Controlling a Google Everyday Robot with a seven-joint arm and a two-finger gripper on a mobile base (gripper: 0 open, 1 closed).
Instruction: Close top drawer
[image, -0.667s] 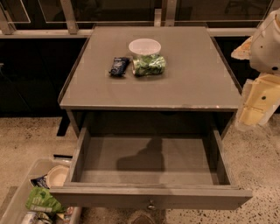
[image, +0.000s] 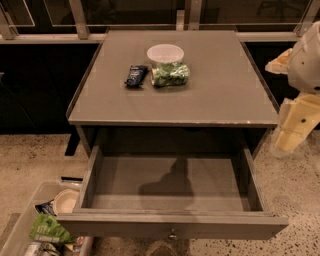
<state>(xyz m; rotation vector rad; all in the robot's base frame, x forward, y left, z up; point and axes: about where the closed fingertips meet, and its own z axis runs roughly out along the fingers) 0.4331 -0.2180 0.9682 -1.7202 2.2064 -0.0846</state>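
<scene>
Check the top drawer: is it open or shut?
Open. The top drawer is pulled far out, its bare floor and side walls exposed. The claw hangs off to the right, clear of it.

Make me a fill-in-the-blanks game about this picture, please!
1. The top drawer of the grey table is wide ____.
2. The bag in front of the white bowl is ____ in colour.
3. The gripper hangs by the picture's ____ edge, away from the drawer.

Missing words: open, green, right.
</scene>
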